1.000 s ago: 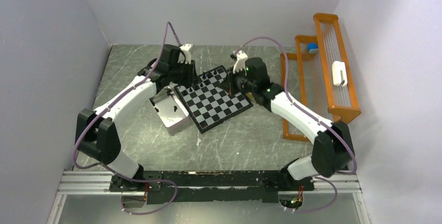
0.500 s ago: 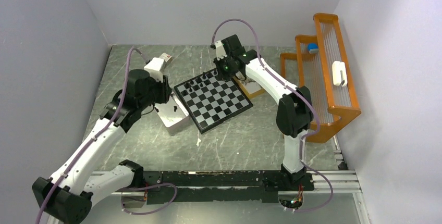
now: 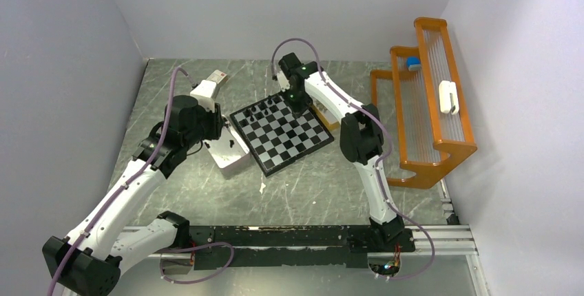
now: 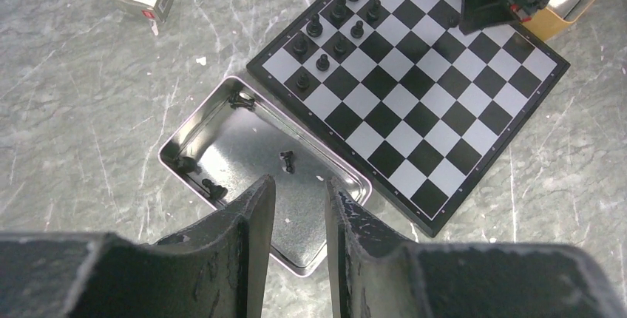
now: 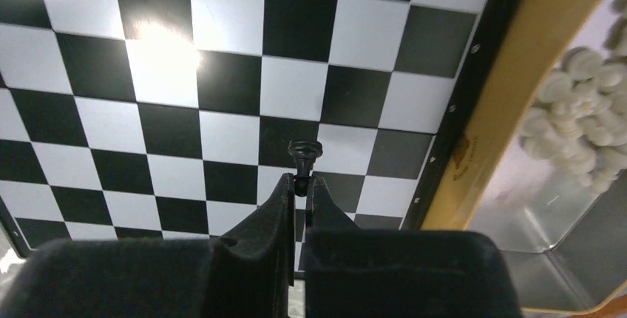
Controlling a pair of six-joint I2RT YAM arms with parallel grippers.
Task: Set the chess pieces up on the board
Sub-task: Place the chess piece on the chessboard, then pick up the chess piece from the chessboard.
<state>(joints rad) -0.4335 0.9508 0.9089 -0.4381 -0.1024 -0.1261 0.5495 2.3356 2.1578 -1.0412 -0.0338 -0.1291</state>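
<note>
**Item:** flat square chessboard (image 3: 293, 138) with black and pale checks and a thin dark rim.
**Location:** centre of the overhead view, set cornerwise on the marbled grey-green table (image 3: 310, 189); upper right of the left wrist view.

**Done:** roughly ten tiny black chessmen (image 4: 341, 43) are stood in two ranks along the board's upper-left edge. One further small black chessman (image 5: 304, 152) is pinched tight between the closed fingers of the right gripper (image 5: 297, 185), over squares near the board's right rim in the right wrist view. Whether it touches the board cannot be told.

**Left to do:** four loose black pieces are counted in the shallow silver tin (image 4: 244, 137) beside the board's lower-left edge. The cream-white chessmen (image 5: 584, 103) are heaped in the tan tin (image 5: 473, 148) at the right of that view, and none is seen on the board. The task is judged less than half done.

**Left gripper (image 4: 299, 185):** jaws narrowly parted, nothing between them, hung over the silver tin.

**Changes:**
- **Against a second earlier:** the left arm is found drawn back from the board's upper corner to the silver tin. The right gripper is lowered towards the board, near its upper-right edge.
- **Against half a second earlier:** the right arm's elbow is shifted leftward, and the left arm is barely altered.
</note>
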